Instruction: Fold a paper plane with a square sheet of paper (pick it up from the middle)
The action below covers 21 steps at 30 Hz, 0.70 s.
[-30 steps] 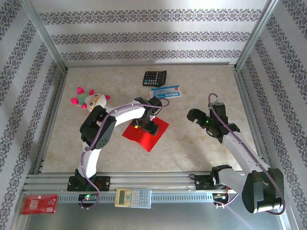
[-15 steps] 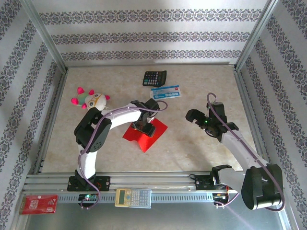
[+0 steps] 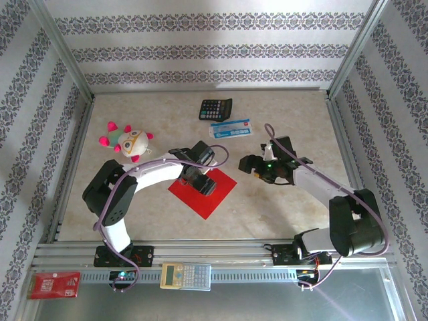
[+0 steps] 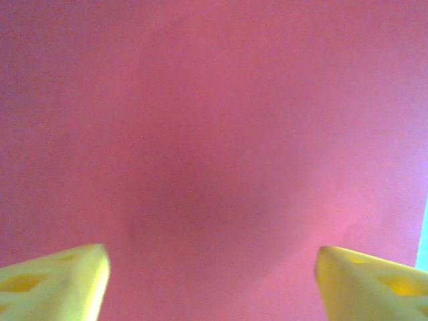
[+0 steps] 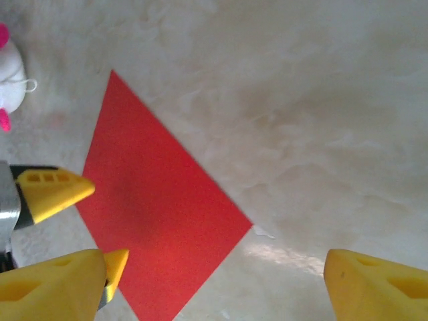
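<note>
1. Top external view is showing the sheet (image 3: pixel 208 199) lying flat and unfolded near the middle of the table (image 3: pixel 294 114), turned like a diamond with one corner pointing toward the arm bases.
2. The left gripper (image 3: pixel 203 183) is hanging over the far-left part of the sheet, its arm reaching in from the left.
3. Left wrist view is showing its yellow fingers (image 4: pixel 53 281) standing wide apart with nothing between them, so the jaws are gaping open. Plain red paper is lying directly beneath, and I cannot tell whether the tips are touching it.
4. The right gripper (image 3: pixel 249 164) is hovering just beside the sheet's right corner, above bare table, and pointing toward the sheet.
5. Right wrist view is showing its own jaws spread wide and holding nothing. The sheet is lying to the lower left of that view, with the left gripper's yellow tips sitting over its left side.
6. A black calculator (image 3: pixel 215 108) and a blue-and-white card (image 3: pixel 231 128) are resting near the far edge, well apart from the sheet.
7. A plush toy (image 3: pixel 126 140) is lying to the left of the sheet.
8. A grey calculator (image 3: pixel 185 275) is sitting on the near rail (image 3: pixel 267 274), and a red packet (image 3: pixel 53 284) is lying at the near left corner.
</note>
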Motion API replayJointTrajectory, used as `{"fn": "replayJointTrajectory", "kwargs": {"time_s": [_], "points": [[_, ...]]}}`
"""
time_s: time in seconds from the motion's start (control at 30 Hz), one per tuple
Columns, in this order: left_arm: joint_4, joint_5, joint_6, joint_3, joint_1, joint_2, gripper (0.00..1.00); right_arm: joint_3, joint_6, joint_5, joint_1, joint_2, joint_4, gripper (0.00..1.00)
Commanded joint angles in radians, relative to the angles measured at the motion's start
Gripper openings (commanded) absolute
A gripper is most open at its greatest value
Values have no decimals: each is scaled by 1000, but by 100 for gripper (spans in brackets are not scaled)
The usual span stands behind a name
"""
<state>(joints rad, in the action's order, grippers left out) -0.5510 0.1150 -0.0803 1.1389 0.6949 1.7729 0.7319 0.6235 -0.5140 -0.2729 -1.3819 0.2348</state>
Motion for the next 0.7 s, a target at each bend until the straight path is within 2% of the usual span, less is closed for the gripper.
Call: {"fn": "replayJointTrajectory", "kwargs": {"time_s": [0.0, 0.1, 0.33, 0.67], "points": [[-51, -115, -32, 54, 18, 9, 93, 35, -20, 3, 6, 8, 9, 85], [-133, -140, -55, 112, 34, 64, 100, 34, -22, 23, 21, 26, 15, 86], [-234, -127, -26, 202, 49, 171, 100, -7, -21, 37, 87, 88, 23, 88], [-269, -71, -32, 220, 47, 280, 100, -48, -13, 51, 97, 111, 17, 88]]}}
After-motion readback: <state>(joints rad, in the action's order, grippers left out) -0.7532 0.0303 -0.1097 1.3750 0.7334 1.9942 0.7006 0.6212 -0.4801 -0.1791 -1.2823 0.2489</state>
